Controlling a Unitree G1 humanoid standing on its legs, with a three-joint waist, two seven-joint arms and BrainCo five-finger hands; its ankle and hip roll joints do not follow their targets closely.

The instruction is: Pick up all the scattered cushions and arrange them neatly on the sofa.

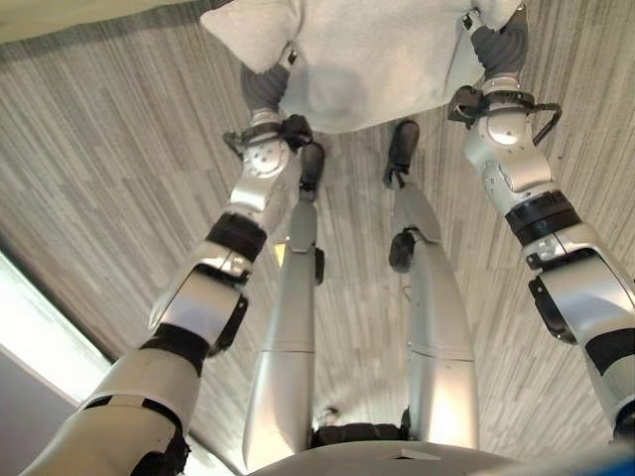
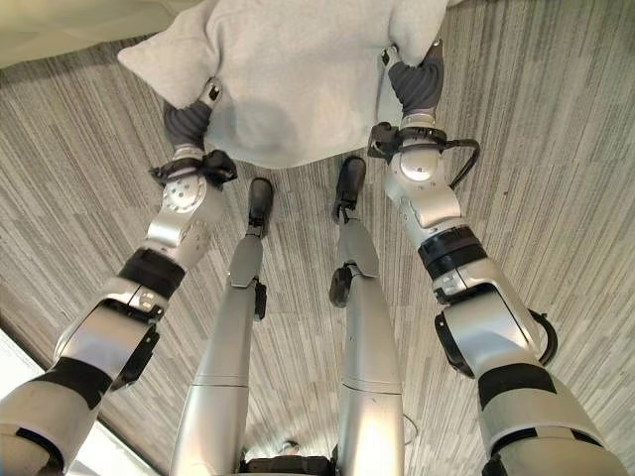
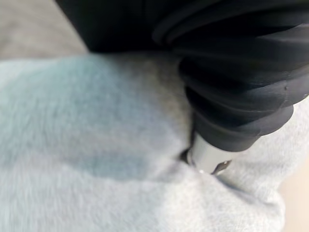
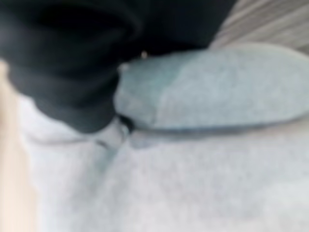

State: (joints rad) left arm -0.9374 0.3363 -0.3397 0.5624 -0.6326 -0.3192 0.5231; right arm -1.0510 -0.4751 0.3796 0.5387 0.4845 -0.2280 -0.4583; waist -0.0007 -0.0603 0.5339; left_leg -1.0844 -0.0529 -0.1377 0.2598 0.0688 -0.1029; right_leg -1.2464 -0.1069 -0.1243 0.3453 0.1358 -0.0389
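Observation:
A light grey plush cushion (image 1: 367, 59) hangs in front of me above the floor, pressed between my two hands. My left hand (image 1: 263, 89) sinks into the cushion's left side, and its dark ribbed cover (image 3: 231, 72) pushes into the fabric (image 3: 96, 145) in the left wrist view. On the cushion's right side is my right hand (image 1: 499, 48), its cover (image 4: 63, 63) buried against the cloth (image 4: 193, 183). The cushion hides how either hand grips it.
Grey striped wood-look flooring (image 1: 119, 178) spreads under the cushion. A pale flat surface (image 1: 60, 15) shows at the far upper left corner. A bright strip (image 1: 30, 327) runs along the lower left edge.

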